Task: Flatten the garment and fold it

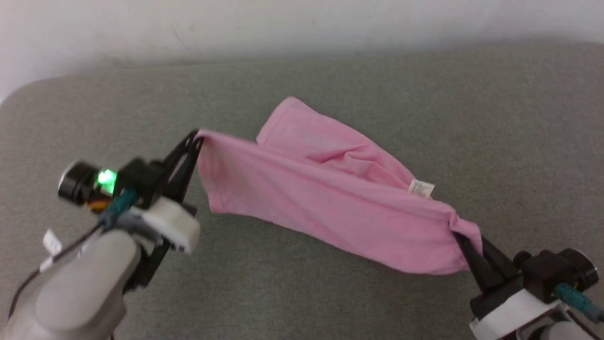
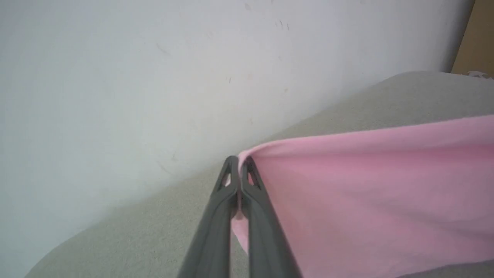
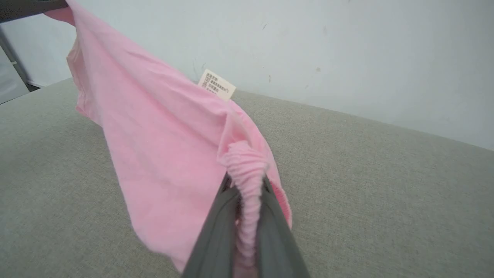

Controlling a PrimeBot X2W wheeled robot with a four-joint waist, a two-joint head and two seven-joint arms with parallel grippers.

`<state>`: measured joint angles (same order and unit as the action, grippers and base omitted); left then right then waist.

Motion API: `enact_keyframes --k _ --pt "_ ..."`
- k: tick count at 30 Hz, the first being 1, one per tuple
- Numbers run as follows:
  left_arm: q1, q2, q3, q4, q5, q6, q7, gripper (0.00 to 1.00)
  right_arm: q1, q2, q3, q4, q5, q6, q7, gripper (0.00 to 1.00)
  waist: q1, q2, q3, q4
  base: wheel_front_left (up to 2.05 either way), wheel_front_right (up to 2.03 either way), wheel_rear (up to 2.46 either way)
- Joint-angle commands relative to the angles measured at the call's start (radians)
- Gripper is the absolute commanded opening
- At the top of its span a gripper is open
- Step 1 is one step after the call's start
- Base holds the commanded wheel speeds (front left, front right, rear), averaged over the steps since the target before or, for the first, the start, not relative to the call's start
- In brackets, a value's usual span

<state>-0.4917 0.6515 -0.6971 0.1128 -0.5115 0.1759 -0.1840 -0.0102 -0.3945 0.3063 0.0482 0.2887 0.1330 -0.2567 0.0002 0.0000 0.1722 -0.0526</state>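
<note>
Two long-fingered dark pincers are holding one pair of plain light-pink soft cotton shorts (image 1: 321, 189) stretched between them over a grey fabric-covered bench (image 1: 302, 293).

Nearest in the head view, the right pincer (image 1: 461, 240) is pinching the shorts' lower-right end, its fingers closed on bunched cloth. The right wrist view is showing what that cloth is: a ribbed, gathered elastic waistband (image 3: 247, 170) is squeezed between the fingers of the right pincer (image 3: 247, 181), which are held slightly apart by its thickness.

The left pincer (image 1: 197, 139) is gripping the opposite corner higher up. In the left wrist view the left pincer (image 2: 240, 162) is showing its fingers pressed almost together, with a thin edge of pink cloth (image 2: 366, 200) between them.

Between the two grips the shorts (image 3: 162, 146) are sagging in a loose sheet. A small white sewn-in tag (image 1: 421, 189) is sticking out of the upper edge nearer the right pincer; printed lines are showing on the tag (image 3: 217, 85) in the right wrist view, too small to read.

A far flap of the shorts is reaching toward the back of the bench; whether it is touching the surface is hard to tell. A dark finger (image 3: 34, 5) of the left pincer is being cut off by the right wrist view's top edge.

Behind the bench (image 2: 135, 239) a pale scuffed wall (image 2: 115, 77) is rising, and a tan strip (image 2: 478, 34) is showing at the left wrist view's upper right corner.
</note>
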Motion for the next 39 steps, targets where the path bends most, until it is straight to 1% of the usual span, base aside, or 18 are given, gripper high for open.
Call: enact_keyframes --k 1,7,11,14,17,20,24,28,29,30,31,32,33,39 --pt "-0.037 -0.009 -0.006 0.02 0.012 -0.014 0.005 0.0 -0.016 0.009 -0.009 0.001 -0.01 -0.002 -0.002 0.0 -0.0002 0.0 0.059 -0.052 0.0 0.0 0.0" --pt "-0.303 -0.088 -0.054 0.228 0.058 -0.147 0.06 0.0 -0.086 0.051 -0.046 0.024 -0.042 -0.002 0.009 0.0 -0.0002 0.0 0.165 -0.117 0.0 0.0 0.0" --pt "-0.435 -0.14 -0.078 0.388 0.079 -0.209 0.068 0.0 -0.128 0.078 -0.056 0.053 -0.06 -0.002 0.013 0.0 -0.0002 0.0 0.226 -0.157 0.0 0.0 0.0" --pt "-0.512 -0.168 -0.1 0.492 0.104 -0.238 0.059 0.0 -0.153 0.097 -0.042 0.078 -0.068 -0.002 0.018 0.0 -0.0002 0.0 0.265 -0.182 0.0 0.0 0.0" --pt "-0.568 -0.199 -0.123 0.594 0.116 -0.261 0.058 0.0 -0.175 0.113 -0.029 0.101 -0.075 -0.002 0.017 0.0 -0.0002 0.0 0.294 -0.198 0.0 0.0 0.0" --pt "-0.605 -0.218 -0.143 0.689 0.12 -0.279 0.052 0.0 -0.201 0.128 -0.017 0.118 -0.086 -0.002 0.013 0.0 -0.0002 0.0 0.314 -0.217 0.0 0.0 0.0" --pt "-0.627 -0.236 -0.188 0.8 0.117 -0.299 0.06 0.0 -0.22 0.141 -0.004 0.131 -0.093 -0.002 0.009 0.0 -0.0002 0.0 0.32 -0.228 0.0 0.0 0.0" --pt "-0.632 -0.25 -0.236 0.871 0.096 -0.305 0.072 0.0 -0.227 0.146 0.007 0.121 -0.094 -0.002 0.008 0.0 -0.0002 0.0 0.308 -0.228 0.0 0.0 0.0" --pt "-0.63 -0.256 -0.25 0.877 0.084 -0.306 0.069 0.0 -0.226 0.146 0.008 0.114 -0.093 -0.002 0.008 0.18 -0.0002 0.0 0.301 -0.225 0.0 0.0 0.0" --pt "-0.627 -0.258 -0.264 0.883 0.072 -0.306 0.07 0.0 -0.224 0.146 0.007 0.106 -0.093 -0.002 0.009 0.46 -0.0002 0.0 0.293 -0.222 0.0 0.0 0.0" --pt "-0.628 -0.259 -0.278 0.885 0.061 -0.306 0.066 0.0 -0.222 0.145 0.003 0.095 -0.094 -0.002 0.009 1.0 -0.0002 0.0 0.285 -0.217 0.0 0.0 0.0" --pt "-0.633 -0.257 -0.287 0.887 0.052 -0.306 0.057 0.38 -0.219 0.146 -0.006 0.082 -0.097 -0.002 0.009 1.0 -0.0002 0.0 0.276 -0.212 0.0 0.0 0.0" --pt "-0.638 -0.255 -0.297 0.889 0.046 -0.306 0.047 1.0 -0.214 0.146 -0.014 0.069 -0.1 -0.002 0.01 1.0 -0.0002 0.0 0.265 -0.206 0.0 0.0 0.0" --pt "-0.698 -0.246 -0.35 0.871 -0.004 -0.306 0.019 1.0 -0.159 0.145 -0.085 -0.026 -0.129 -0.002 0.027 1.0 -0.0002 0.0 0.191 -0.168 0.0 0.0 0.0"
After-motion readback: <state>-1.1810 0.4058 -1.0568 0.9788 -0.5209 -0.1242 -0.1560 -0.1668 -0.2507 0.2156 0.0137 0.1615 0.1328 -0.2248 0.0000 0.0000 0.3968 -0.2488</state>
